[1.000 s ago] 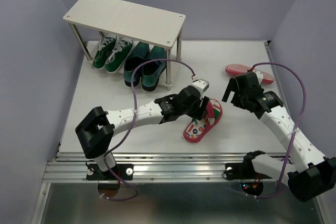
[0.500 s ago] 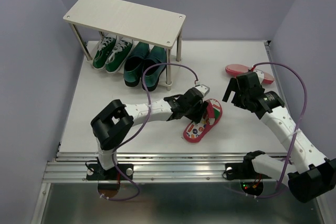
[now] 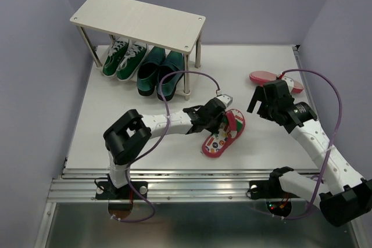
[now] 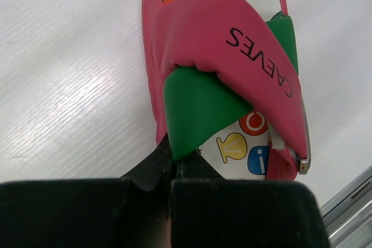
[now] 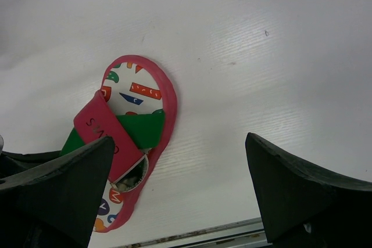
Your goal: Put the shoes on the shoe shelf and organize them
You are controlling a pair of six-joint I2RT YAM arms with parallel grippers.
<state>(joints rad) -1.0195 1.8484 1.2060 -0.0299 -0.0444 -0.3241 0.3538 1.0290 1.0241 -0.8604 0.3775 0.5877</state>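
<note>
Top external: sneakers, loafers, flip-flops, two each; left hand seemingly clamped on flip-flop.

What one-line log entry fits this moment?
left hand at sandal strap, grip unclear | right hand open, empty | sneakers, loafers under shelf board | second sandal on table

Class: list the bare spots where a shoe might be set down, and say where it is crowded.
Free: the shelf's top board, wholly bare; the table strip between the loafers and the left arm. Crowded: under the board, filled by sneakers and loafers; the middle, where the left gripper holds a flip-flop.
</note>
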